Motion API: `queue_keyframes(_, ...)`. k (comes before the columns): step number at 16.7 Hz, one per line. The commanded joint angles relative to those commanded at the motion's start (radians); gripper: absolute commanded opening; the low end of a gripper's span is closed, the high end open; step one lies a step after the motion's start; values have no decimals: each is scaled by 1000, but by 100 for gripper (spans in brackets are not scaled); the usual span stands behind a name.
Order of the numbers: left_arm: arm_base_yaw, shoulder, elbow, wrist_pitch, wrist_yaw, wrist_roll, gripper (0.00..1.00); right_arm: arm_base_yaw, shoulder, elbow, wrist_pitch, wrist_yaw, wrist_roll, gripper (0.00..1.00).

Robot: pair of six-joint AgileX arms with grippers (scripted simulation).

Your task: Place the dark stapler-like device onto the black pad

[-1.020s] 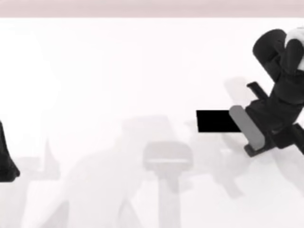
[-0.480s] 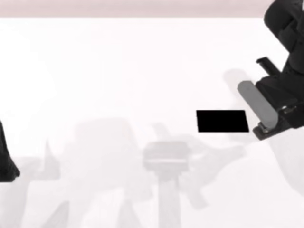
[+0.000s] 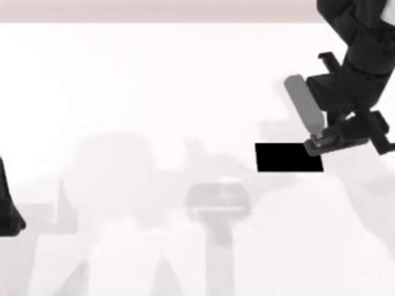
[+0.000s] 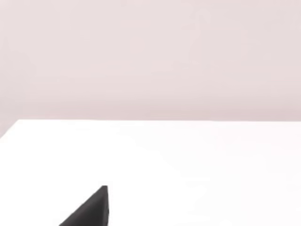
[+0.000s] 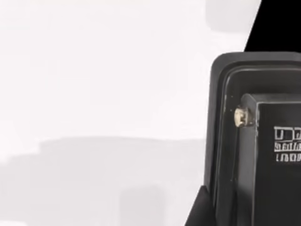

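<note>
The black pad (image 3: 289, 157) lies flat on the white table, right of centre. My right gripper (image 3: 330, 117) hangs just behind the pad's right end, shut on the dark stapler-like device (image 3: 347, 132). The device's lower end overlaps the pad's back right corner in the top view. A grey wrist camera housing slants beside it. In the right wrist view the dark stapler-like device (image 5: 263, 150) fills the frame's edge, showing a brass hinge pin and white lettering, with a corner of the black pad (image 5: 280, 23) beyond it. My left gripper (image 3: 8, 209) sits parked at the table's left edge.
The white table (image 3: 154, 92) carries only soft grey shadows of the arms across its front half. Its back edge (image 3: 185, 23) meets a pinkish wall. One dark fingertip (image 4: 91, 211) shows low in the left wrist view.
My right arm has carried the device from the pad's right front side toward the back of the table and turned it. The pad's right end, covered earlier, now mostly shows.
</note>
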Motion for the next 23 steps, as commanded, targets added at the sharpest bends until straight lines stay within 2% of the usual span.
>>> queue_keyframes(5,0,0,0,0,0,0,100,37,165,255,-52,-20,236,0)
queue_keyframes(8,0,0,0,0,0,0,100,47,202,305,-62,-24,286,0)
queue_keyframes(13,0,0,0,0,0,0,100,43,202,289,-44,-23,286,0)
queue_keyframes(20,0,0,0,0,0,0,100,52,269,87,232,-23,296,0)
queue_keyframes(23,0,0,0,0,0,0,100,55,286,42,285,-23,296,0)
